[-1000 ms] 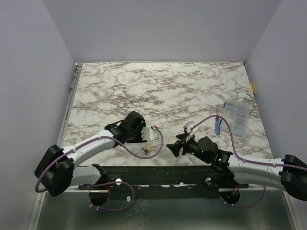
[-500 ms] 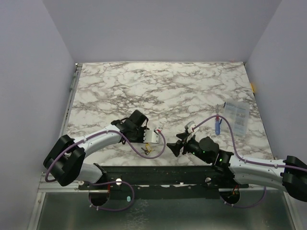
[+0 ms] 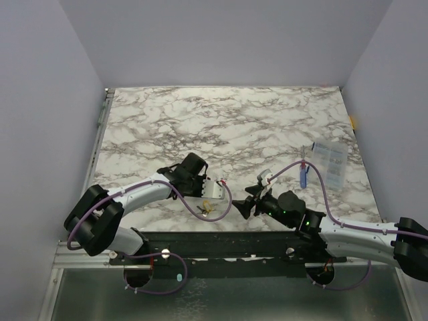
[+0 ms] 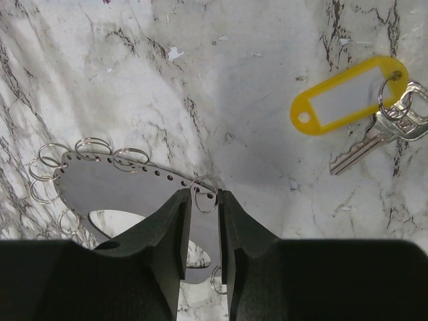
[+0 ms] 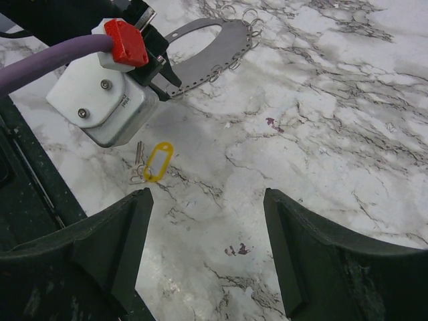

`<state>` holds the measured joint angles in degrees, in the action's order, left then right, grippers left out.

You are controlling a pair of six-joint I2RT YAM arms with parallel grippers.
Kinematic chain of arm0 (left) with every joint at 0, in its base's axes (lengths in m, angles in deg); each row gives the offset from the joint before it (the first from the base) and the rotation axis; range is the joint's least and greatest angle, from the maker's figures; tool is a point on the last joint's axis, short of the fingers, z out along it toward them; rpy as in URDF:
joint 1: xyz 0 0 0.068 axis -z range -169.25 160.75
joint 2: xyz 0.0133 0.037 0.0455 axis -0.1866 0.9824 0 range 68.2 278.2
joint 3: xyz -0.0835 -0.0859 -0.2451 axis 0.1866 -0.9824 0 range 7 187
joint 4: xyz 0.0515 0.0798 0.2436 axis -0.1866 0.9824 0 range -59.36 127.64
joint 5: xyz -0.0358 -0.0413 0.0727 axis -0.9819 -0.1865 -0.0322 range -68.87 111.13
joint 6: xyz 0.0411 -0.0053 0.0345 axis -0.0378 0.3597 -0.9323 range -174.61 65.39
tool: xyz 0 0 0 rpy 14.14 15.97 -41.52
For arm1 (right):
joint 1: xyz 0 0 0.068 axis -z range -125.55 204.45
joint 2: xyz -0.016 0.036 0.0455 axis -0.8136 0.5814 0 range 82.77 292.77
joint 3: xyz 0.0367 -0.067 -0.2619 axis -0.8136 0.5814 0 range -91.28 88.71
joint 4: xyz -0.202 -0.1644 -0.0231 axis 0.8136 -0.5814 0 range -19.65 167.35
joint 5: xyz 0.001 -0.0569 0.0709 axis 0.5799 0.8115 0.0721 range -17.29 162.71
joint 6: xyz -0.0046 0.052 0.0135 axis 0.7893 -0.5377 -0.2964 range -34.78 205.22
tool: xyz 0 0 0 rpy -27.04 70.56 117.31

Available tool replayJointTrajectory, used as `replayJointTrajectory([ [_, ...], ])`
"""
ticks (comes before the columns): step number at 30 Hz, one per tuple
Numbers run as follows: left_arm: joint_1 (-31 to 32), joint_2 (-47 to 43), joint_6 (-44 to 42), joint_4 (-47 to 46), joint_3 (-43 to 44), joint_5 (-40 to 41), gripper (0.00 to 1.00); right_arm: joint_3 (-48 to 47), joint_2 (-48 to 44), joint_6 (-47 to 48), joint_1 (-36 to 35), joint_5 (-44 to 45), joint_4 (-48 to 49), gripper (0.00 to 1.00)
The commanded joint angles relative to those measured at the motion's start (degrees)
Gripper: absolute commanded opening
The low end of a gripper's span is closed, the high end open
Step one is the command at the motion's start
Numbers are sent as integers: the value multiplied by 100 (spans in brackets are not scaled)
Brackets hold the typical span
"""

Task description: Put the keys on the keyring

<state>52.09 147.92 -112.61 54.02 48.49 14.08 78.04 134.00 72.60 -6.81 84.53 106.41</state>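
Top view: the keys (image 3: pixel 208 209) lay on the bench (image 3: pixel 234 127), nearer the left gripper (image 3: pixel 215 189). Left wrist: its jaws pinched the keyring (image 4: pixel 204 197); the keys lay well off right, blades slanting. Right wrist: the right gripper (image 5: pixel 207 221) hung released.
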Motion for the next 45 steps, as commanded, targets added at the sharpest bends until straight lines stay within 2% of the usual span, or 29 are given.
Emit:
replayJointTrajectory([
  [1,-26,92,-180,-135,-122,105,28,83,-23,-71,-45,-122,110,78],
  [18,-21,164,-119,-329,-205,268,29,99,28,-129,-45,-216,118,78],
  [25,-21,341,-159,-369,-213,418,13,132,-10,-147,-47,-219,133,78],
  [28,-22,359,-168,-370,-209,398,0,136,10,-150,-45,-217,151,77],
  [38,-21,-44,-187,-440,-230,-11,0,137,-29,-123,-45,-182,146,78],
  [45,-17,-786,-348,-1114,-688,-99,0,98,-257,-86,-45,106,-5,78],
])
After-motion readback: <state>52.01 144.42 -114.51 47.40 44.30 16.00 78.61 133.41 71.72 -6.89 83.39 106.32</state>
